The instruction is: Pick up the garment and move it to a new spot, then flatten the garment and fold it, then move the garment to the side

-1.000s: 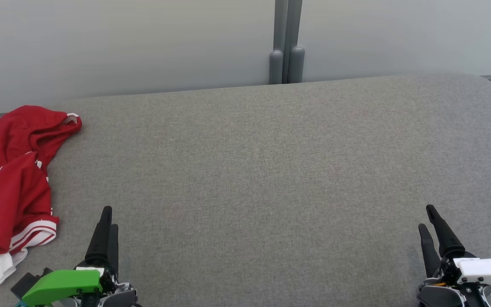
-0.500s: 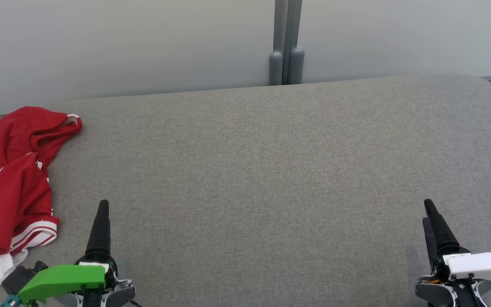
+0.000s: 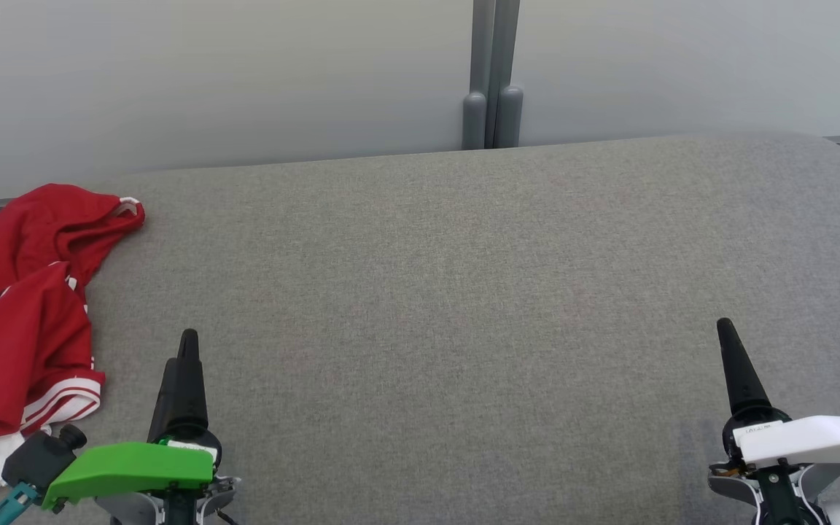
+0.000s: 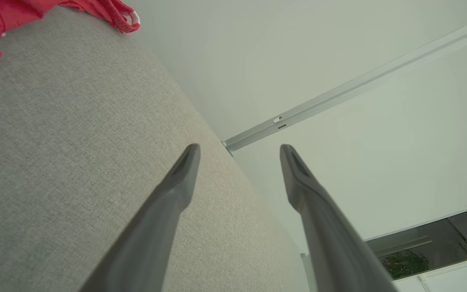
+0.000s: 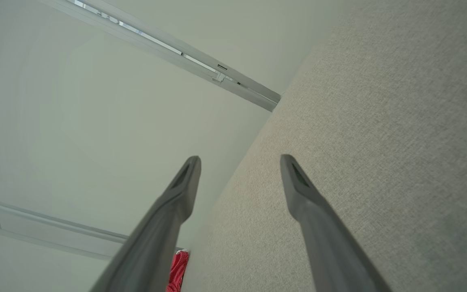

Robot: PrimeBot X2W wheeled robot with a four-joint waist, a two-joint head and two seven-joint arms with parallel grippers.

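Red knit, white-striped at the cuff, the crumpled garment [image 3: 19,306] lies at the left edge of the grey woven table [image 3: 464,292]. Wrist views show the gaps: left gripper [image 4: 237,152] and right gripper [image 5: 239,162] both spread.

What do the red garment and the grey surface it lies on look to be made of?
Red garment: soft, matte knit fabric, probably a jersey; it crumples in loose folds and has white striped trim. Grey surface: matte woven cloth, upholstery-like; a fine heathered weave shows close up. What lies beneath cannot be told.
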